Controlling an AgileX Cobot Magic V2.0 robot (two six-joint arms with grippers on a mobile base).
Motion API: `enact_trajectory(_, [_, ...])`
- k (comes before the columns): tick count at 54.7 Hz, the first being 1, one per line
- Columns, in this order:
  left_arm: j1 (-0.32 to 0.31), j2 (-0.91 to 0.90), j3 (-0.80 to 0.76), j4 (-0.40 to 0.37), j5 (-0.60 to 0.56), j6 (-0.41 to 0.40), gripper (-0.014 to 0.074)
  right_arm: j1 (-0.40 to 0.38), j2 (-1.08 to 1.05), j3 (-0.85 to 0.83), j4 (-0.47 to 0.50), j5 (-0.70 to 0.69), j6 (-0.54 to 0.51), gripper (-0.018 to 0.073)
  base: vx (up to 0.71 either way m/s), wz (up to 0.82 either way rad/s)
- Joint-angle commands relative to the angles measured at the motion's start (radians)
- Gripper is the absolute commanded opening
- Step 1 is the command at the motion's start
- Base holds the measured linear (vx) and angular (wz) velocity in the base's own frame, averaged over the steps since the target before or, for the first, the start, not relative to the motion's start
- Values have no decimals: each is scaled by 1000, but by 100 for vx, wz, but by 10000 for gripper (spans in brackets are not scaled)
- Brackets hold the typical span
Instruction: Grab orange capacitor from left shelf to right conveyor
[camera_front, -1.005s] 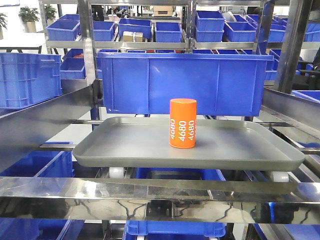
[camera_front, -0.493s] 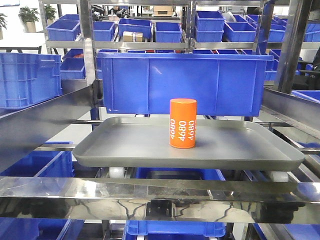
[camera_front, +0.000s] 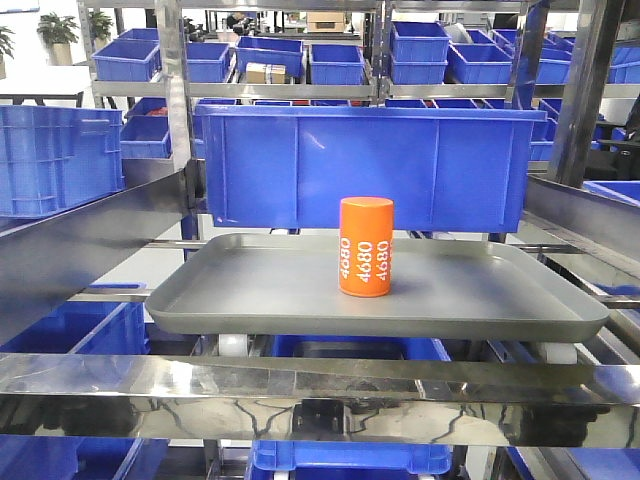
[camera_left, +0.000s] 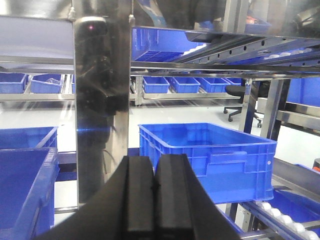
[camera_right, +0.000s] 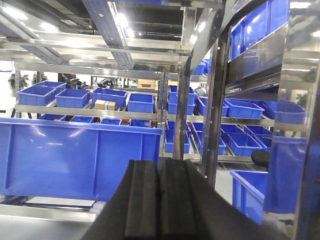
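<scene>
The orange capacitor (camera_front: 366, 246) stands upright near the middle of the shallow grey tray (camera_front: 250, 290) on the steel-framed left shelf (camera_front: 300, 385). White "4680" shows on its side. No gripper shows in the front view. In the left wrist view my left gripper (camera_left: 154, 187) is shut and empty, its pads (camera_left: 139, 195) pressed together before a steel post. In the right wrist view my right gripper (camera_right: 158, 192) is shut and empty, facing a large blue bin. The capacitor shows in neither wrist view. The right conveyor is out of view.
A large blue bin (camera_front: 360, 165) stands just behind the tray, also seen in the right wrist view (camera_right: 75, 160). A shiny steel rail (camera_front: 320, 400) crosses in front of the tray. A steel post (camera_left: 102, 110) and a blue crate (camera_left: 210, 160) face the left gripper.
</scene>
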Motion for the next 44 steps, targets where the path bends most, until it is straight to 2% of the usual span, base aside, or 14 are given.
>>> enact_trajectory(1, [-8, -4, -30, -5, -81, -6, -6, 0, 3, -33, -9, -75, -7, 127, 0, 0])
enact_trajectory(6, [-8, -4, -30, -5, -81, -6, -6, 0, 3, -33, -7, -64, -7, 241, 0, 0])
enact_trajectory(18, [-8, -4, -30, -5, -81, -6, -6, 0, 3, -33, 11, -65, -4, 618, 0, 0])
enact_trajectory(24, [-8, -4, -30, -5, -81, -6, -6, 0, 3, -33, 7, -74, -4, 727, 0, 0])
enact_trajectory(27, [-8, -4, -30, -5, -81, -6, -6, 1, 3, -33, 19, -77, -2, 730, 0, 0])
enact_trajectory(35, [-8, -4, -30, -5, -81, -6, -6, 15, 14, -33, 145, -64, -10, 712, 0, 0])
enact_trajectory(40, [-8, -4, -30, -5, -81, -6, -6, 84, 53, -34, 194, -65, -35, 685, 0, 0])
enact_trajectory(44, [-8, -4, -30, -5, -81, -6, -6, 176, 108, -47, 201, -61, -95, 658, 0, 0])
